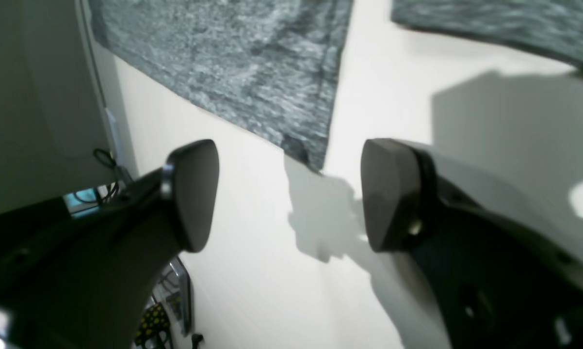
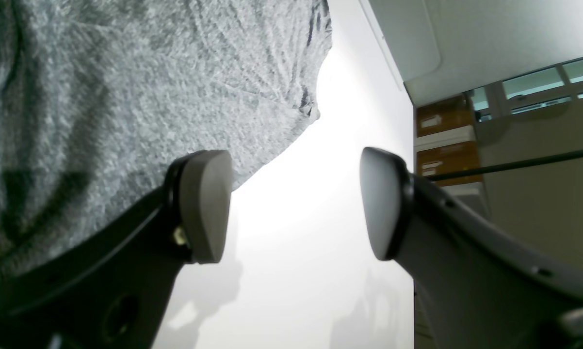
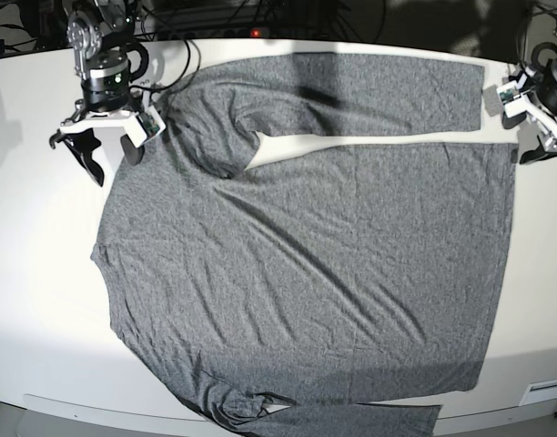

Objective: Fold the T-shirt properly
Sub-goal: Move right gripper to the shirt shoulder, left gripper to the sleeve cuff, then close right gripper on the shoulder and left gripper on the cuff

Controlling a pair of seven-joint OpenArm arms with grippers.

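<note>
The charcoal-grey long-sleeved T-shirt [image 3: 306,246] lies spread flat on the white table [image 3: 33,273], one sleeve stretched along the far edge and the other at the near edge. My right gripper [image 3: 110,153] is open and empty, well above the table at the shirt's shoulder edge. In the right wrist view the fabric [image 2: 126,97] lies behind the left finger of the gripper [image 2: 296,213]. My left gripper [image 3: 526,127] is open and empty, by the gap between sleeve cuff and hem corner. In the left wrist view a fabric corner [image 1: 306,150] lies just ahead of the gripper [image 1: 289,194].
Cables [image 3: 215,27] run along the table's far edge behind the right arm's base. Brown boxes [image 2: 442,121] stand beyond the table edge in the right wrist view. The table's front edge [image 3: 78,405] is near the lower sleeve.
</note>
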